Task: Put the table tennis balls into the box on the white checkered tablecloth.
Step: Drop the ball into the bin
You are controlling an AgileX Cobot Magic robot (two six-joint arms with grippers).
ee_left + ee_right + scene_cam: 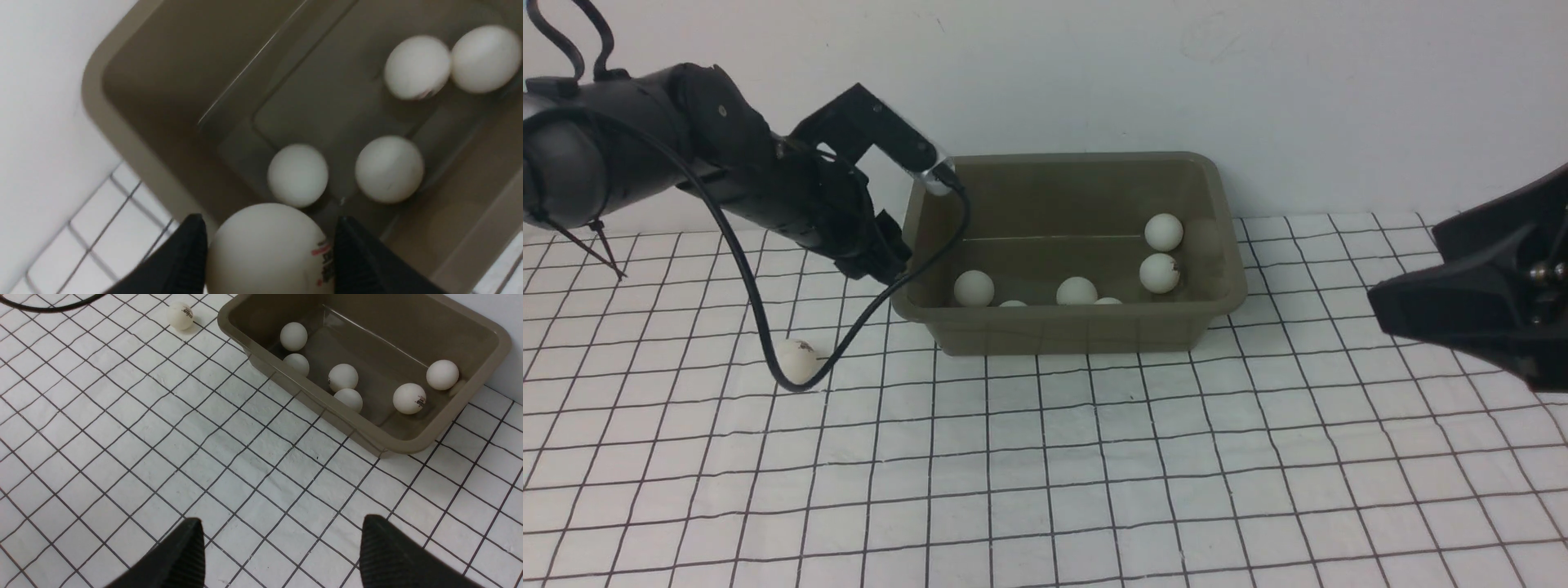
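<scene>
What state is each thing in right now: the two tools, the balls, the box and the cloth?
Box: upright, open-topped, standing on the cloth.
Cloth: spread out, slightly wrinkled.
Left tool: shut on a ball, over a corner of the box.
Held ball: pinched in the left tool, not yet dropped.
Right tool: open, empty.
Balls in the box: six, lying on its floor.
Loose ball: on the cloth, outside the box.

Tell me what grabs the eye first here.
The left fingers pinch a white ball above the left end of the olive box, where six more balls already lie. One stray ball sits on the checkered cloth left of the box. The right fingers hang open over the cloth.
</scene>
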